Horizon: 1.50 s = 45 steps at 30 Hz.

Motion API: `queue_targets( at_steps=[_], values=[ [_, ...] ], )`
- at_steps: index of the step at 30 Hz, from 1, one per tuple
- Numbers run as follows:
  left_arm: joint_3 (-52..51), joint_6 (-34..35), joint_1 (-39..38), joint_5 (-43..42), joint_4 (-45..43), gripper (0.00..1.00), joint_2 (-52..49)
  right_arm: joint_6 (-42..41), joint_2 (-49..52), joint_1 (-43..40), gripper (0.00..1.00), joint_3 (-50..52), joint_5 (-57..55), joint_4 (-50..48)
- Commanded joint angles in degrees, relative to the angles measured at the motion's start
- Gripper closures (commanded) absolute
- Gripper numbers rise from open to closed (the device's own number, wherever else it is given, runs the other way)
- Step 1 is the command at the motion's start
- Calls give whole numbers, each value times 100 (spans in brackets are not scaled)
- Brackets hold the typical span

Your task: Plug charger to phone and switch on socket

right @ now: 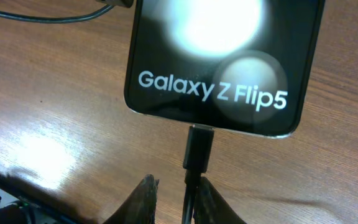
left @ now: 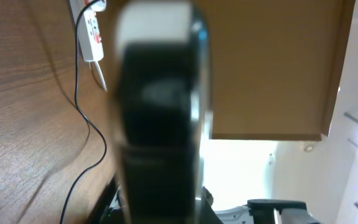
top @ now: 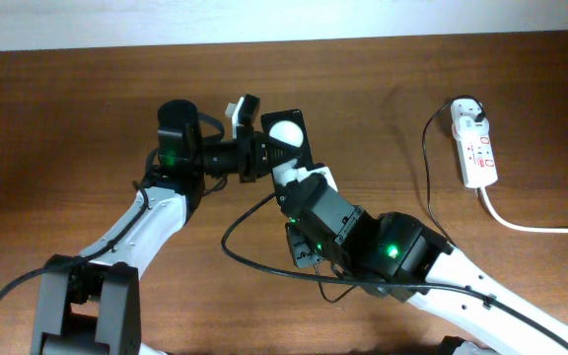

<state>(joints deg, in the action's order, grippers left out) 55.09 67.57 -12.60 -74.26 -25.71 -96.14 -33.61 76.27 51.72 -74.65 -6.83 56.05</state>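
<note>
Brown wooden desk (top: 67, 118) all round, and the left claw (top: 254, 148) is clamped on the Galaxy Z Flip5 phone (top: 289, 138), holding it mid-desk. The charger (top: 426, 187) has its plug tip (right: 199, 146) in the phone's bottom edge. Right claw (right: 174, 199) sits just in front, fingers (right: 145, 199) slightly parted, cable running between them. The white power strip (top: 478, 153) lies far right.

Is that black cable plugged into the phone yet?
Plugged in, it seems: the plug tip meets the phone's bottom edge, and its screen is lit.
</note>
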Motion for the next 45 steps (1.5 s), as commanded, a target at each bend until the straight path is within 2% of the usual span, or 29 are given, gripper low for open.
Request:
queue_targets(
  at_steps=[1, 9, 17, 22, 25, 29, 31, 32, 33, 36, 39, 42, 44, 45],
  values=[
    [46, 225, 0, 227, -33, 100, 9, -33, 173, -37, 84, -24, 107, -59],
    [46, -39, -2, 4, -33, 100, 9, -28, 232, -44, 96, -26, 57, -205],
    [46, -358, -116, -361, -35, 100, 9, 39, 232, -44, 96, -68, -289, -691],
    [-70, -669, -177, -599, -31, 100, 9, 168, 232, -87, 96, -444, -289, -706],
    [-96, -634, -177, -708, 7, 100, 11, 166, 232, -85, 95, -444, -286, -568],
    [-96, -551, -177, -693, -28, 100, 15, 166, 131, -85, 67, -444, -81, -407],
    [-96, -555, -177, -522, -79, 100, 15, 166, -192, -85, 51, -446, -70, -2],
    [-96, -557, -179, -376, -81, 100, 15, 166, -317, -85, 48, -446, -72, 144],
    [-94, -555, -197, -61, -81, 100, 15, 166, -645, -87, 36, -446, -72, 496],
    [-94, -820, -385, 579, -216, 100, 15, 166, -1412, -85, 22, -446, -94, 1071],
    [-94, -1381, -713, 1720, -243, 100, 15, 168, -2251, -85, 1, -444, -105, 1519],
    [-22, -2004, -887, 2511, 437, 100, 13, 168, -2763, -85, 1, -444, -133, 1954],
    [345, -2695, -905, 2754, 1421, 100, 9, 166, -2911, -85, 1, -444, -131, 2140],
    [739, -3169, -905, 3027, 2205, 100, -20, 168, -2916, -85, 1, -444, -133, 2138]
  ],
)
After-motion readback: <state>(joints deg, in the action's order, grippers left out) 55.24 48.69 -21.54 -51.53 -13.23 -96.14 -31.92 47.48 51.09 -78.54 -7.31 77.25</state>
